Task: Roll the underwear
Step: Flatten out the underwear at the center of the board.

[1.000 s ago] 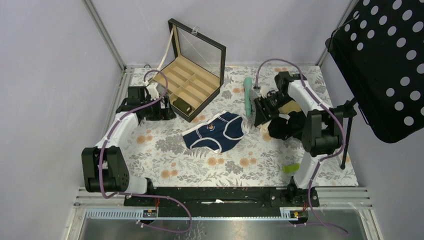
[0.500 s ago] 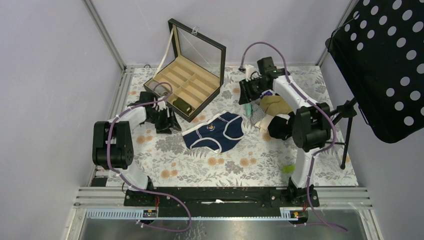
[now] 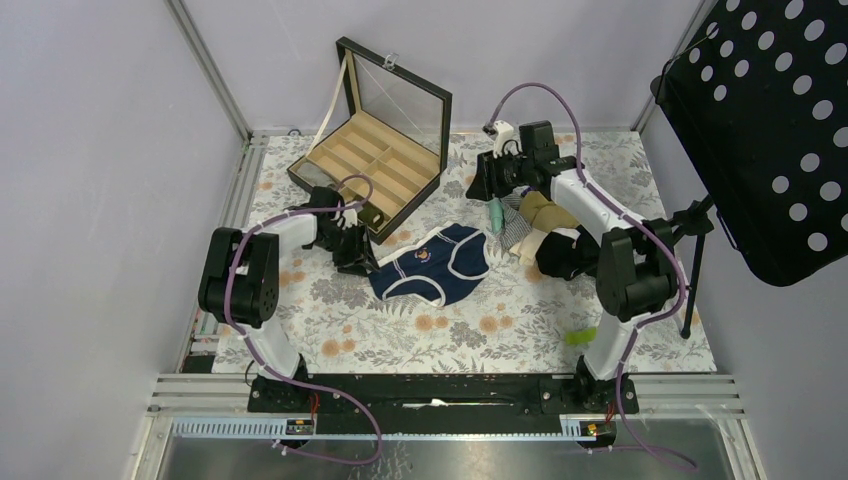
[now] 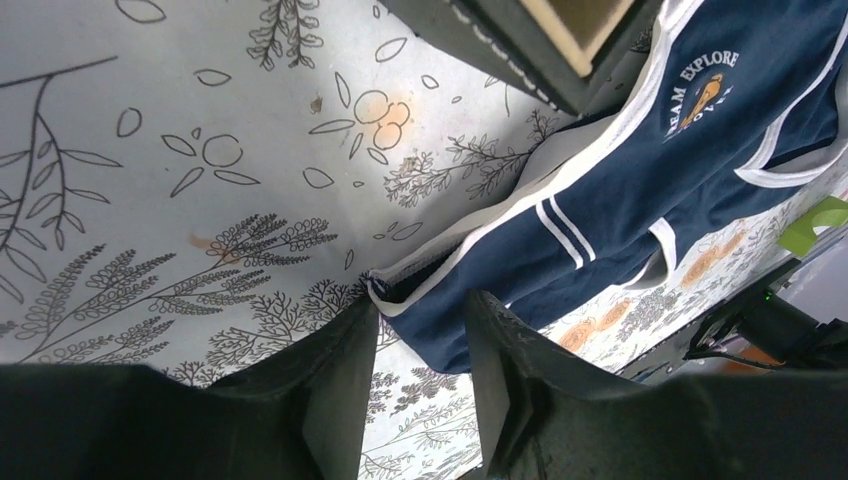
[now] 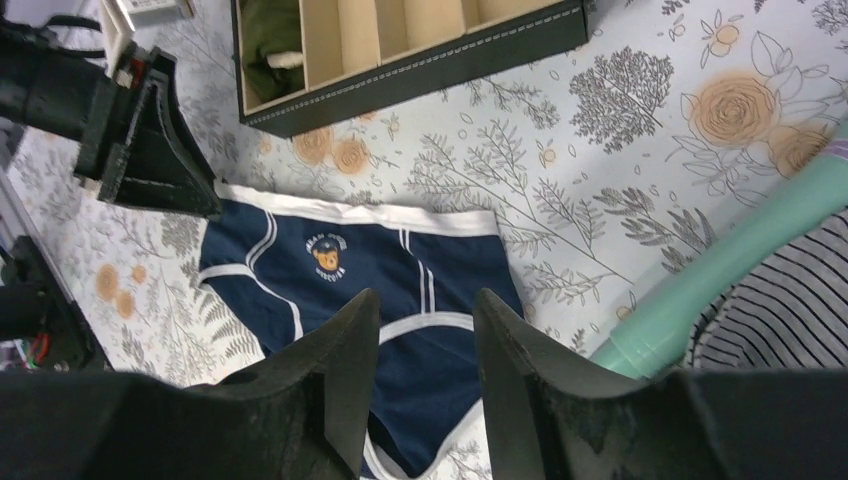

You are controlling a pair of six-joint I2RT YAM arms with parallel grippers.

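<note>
underwear (image 3: 432,264) is lying flat and unrolled mid-table on the floral cloth (image 3: 330,330), logo side up, white waistband facing the open compartment box (image 3: 375,170) just beyond it on the far left. left gripper (image 4: 420,318) is sitting low at the garment's left waistband corner, fingers parted a moderate gap and gripping nothing; the corner is showing right at the gap. right gripper (image 5: 425,305) is hovering over the far right, fingers likewise apart, empty. teal tube (image 5: 720,270) and striped cloth (image 5: 780,310) are lying just right of the underwear, with tan garment (image 3: 548,210) and black garment (image 3: 562,252) beyond them.
</note>
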